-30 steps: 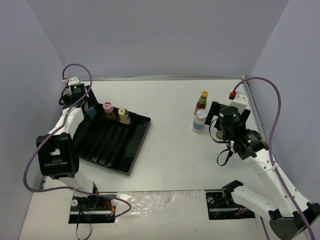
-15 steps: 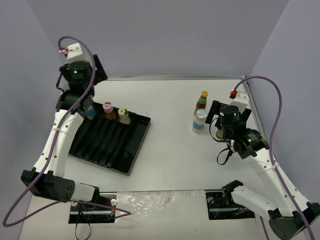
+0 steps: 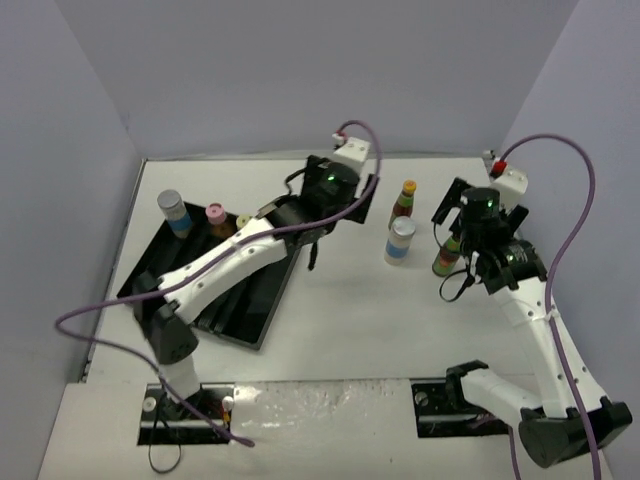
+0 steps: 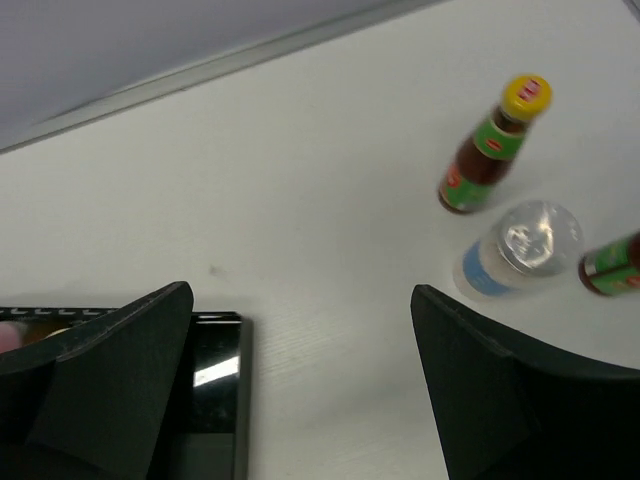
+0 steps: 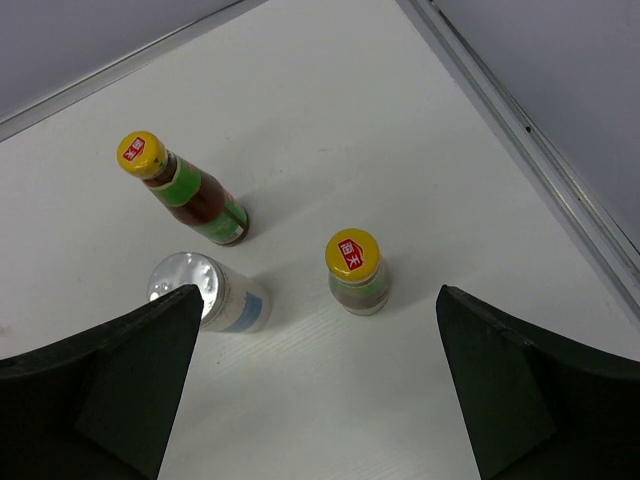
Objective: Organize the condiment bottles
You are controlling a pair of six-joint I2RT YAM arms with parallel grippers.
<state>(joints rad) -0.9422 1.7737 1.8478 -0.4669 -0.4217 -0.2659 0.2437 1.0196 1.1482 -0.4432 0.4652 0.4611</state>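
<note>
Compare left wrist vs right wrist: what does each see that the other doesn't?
Only left wrist: a corner of the black tray, lower left. Only right wrist: the table along its right edge, plus the rightmost bottle whole, yellow cap included. Both: the other yellow-capped bottle and the silver-lidded bottle, standing upright; the rightmost bottle is cut off at the left wrist frame's right edge.
</note>
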